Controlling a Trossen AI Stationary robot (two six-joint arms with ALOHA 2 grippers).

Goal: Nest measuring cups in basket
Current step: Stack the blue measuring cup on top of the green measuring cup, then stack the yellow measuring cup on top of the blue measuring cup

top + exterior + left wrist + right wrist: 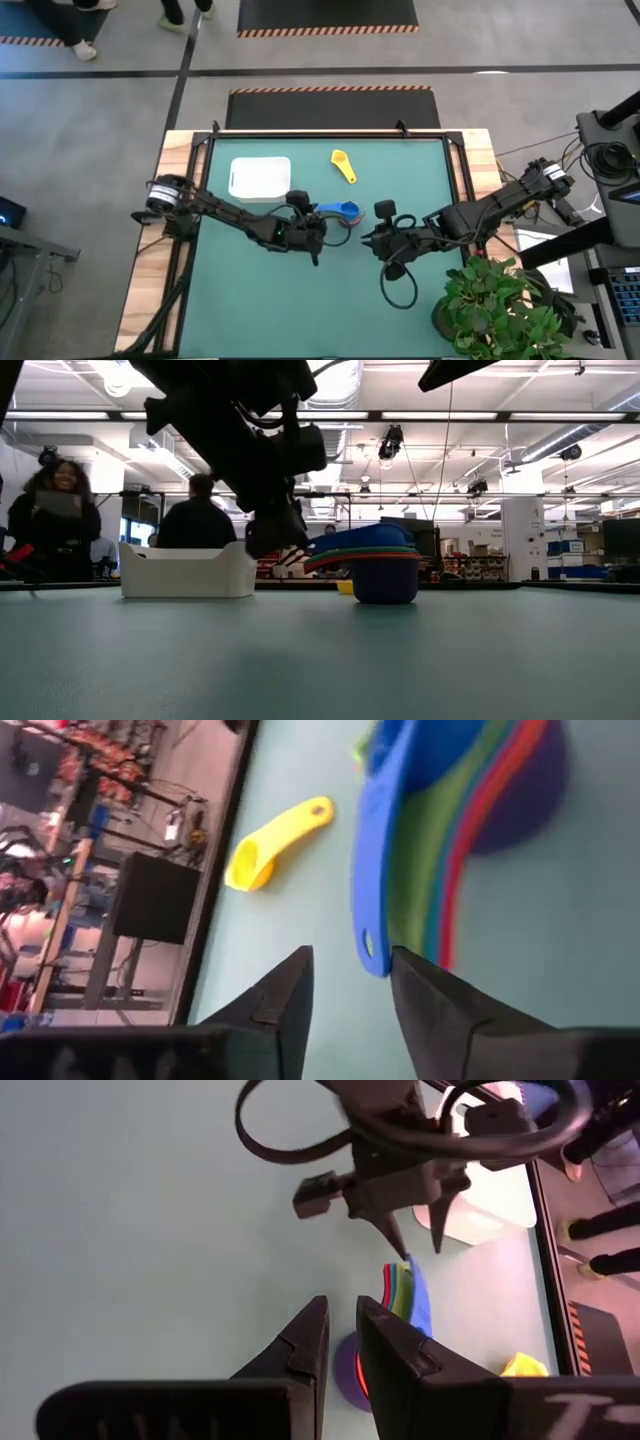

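A nested stack of measuring cups (343, 212) stands on the green table, purple bowl at the bottom and dark blue on top. Its fanned handles (400, 890) point at my left gripper (350, 965). That gripper is open, with its fingertips just short of the dark blue handle's end (370, 945) and apart from it. The yellow cup (343, 166) lies alone on its side toward the far edge. The white basket (260, 178) sits far-left of the stack. My right gripper (343, 1325) hovers right of the stack, its fingers open by a narrow gap.
A potted plant (500, 310) stands at the table's near right corner. A loose black cable (398, 285) loops below the right arm. People (60, 500) stand beyond the far edge. Bare green mat lies along the near side.
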